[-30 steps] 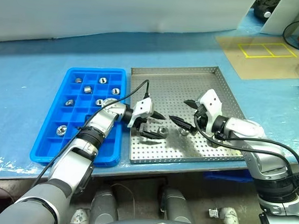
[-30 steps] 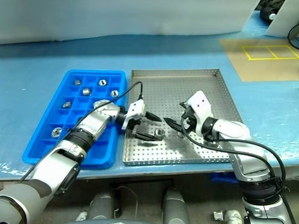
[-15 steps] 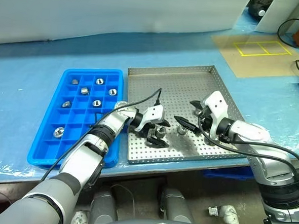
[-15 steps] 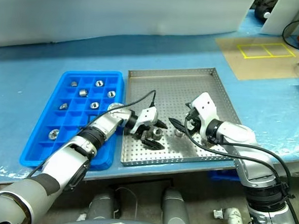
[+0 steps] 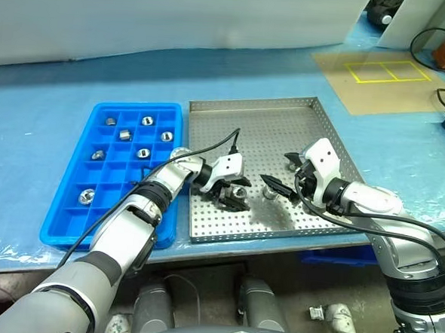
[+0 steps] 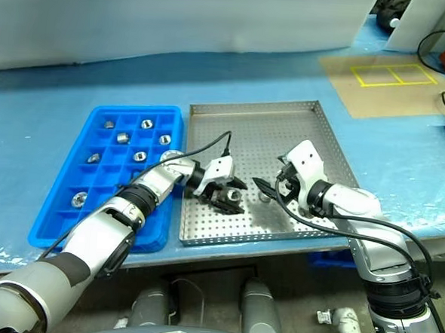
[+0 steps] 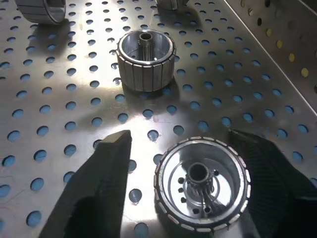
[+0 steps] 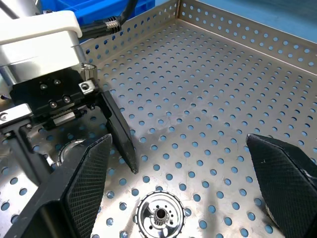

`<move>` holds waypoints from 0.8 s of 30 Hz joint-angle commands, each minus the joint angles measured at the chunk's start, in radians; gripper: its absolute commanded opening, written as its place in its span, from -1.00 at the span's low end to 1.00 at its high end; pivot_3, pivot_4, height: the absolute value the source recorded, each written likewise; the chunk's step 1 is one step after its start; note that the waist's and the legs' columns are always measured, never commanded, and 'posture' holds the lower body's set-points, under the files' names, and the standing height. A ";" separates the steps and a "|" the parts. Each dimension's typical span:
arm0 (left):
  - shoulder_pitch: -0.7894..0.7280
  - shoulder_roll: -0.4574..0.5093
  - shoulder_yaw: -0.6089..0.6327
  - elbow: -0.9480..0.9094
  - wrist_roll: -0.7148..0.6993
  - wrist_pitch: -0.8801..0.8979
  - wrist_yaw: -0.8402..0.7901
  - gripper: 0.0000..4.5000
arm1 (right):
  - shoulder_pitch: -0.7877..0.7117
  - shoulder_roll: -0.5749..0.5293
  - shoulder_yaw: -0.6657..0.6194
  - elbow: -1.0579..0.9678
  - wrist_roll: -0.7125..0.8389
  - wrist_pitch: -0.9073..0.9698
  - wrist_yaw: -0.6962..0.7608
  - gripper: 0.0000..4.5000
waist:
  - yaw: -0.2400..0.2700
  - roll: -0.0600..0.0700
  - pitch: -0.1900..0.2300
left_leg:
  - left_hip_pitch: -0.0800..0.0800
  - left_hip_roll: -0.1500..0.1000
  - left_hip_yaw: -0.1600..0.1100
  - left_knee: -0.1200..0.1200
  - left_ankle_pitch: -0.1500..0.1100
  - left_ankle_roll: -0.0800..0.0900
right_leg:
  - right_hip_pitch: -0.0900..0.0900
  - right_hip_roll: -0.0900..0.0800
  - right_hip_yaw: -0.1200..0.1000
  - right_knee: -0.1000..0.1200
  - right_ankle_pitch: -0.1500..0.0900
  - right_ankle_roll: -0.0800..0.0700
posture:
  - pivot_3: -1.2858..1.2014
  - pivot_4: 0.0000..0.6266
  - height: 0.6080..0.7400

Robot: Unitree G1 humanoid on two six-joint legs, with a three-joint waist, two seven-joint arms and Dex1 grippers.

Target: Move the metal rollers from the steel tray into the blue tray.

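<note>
On the bench (image 5: 55, 58) the steel tray (image 5: 286, 117) sits just to the right of the blue tray (image 5: 68, 221), their long rims side by side. Several metal rollers (image 5: 125, 135) already lie in separate compartments of the blue tray, and a few are left on the perforated floor of the steel one.

My left gripper (image 5: 234, 198) reaches across from the blue tray's side into the near part of the steel tray, pointing rightward and tilted down. My right gripper (image 5: 282, 175) hangs just beside it, further right, fingers spread wide with nothing between them; a roller (image 8: 159, 215) stands on end on the tray floor below its tips.

What matters is the roller I am after (image 7: 202, 191). It stands on its flat end, bore pointing up, directly between my left fingers (image 7: 96, 191), one finger on each side of its ribbed wall. The fingers are partly drawn in, but a sliver of tray floor shows on the one side, so I judge the grip not made yet. Another roller (image 7: 145, 59) stands well clear beyond the tips. My left arm is plainly the nearer one, and the blue tray lies back along it.
</note>
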 commanded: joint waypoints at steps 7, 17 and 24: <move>0.010 0.012 0.002 0.040 0.024 -0.007 0.014 -0.20 | -0.024 -0.002 -0.018 -0.034 0.002 -0.016 0.001 1.00 | -0.009 0.000 0.000 | -0.001 -0.001 0.000 -0.001 0.000 0.000 | 0.000 0.000 0.000 -0.001 0.000 0.000 | -0.42 -0.52 1.00; -0.001 0.007 0.123 -0.081 -0.115 0.031 -0.007 -0.21 | -0.062 0.004 0.003 -0.006 0.004 -0.029 0.030 1.00 | -0.011 0.000 0.001 | -0.001 0.000 0.000 -0.001 0.000 0.000 | -0.001 0.000 0.000 -0.001 0.000 0.000 | -0.37 -0.52 1.00; 0.029 0.034 0.182 -0.355 -0.243 0.218 -0.056 -0.21 | -0.131 0.042 0.053 0.068 -0.011 -0.066 0.064 1.00 | -0.003 -0.001 0.001 | -0.004 0.000 0.000 -0.003 0.000 0.000 | -0.004 0.000 0.000 -0.001 0.004 -0.008 | -0.31 -0.52 1.00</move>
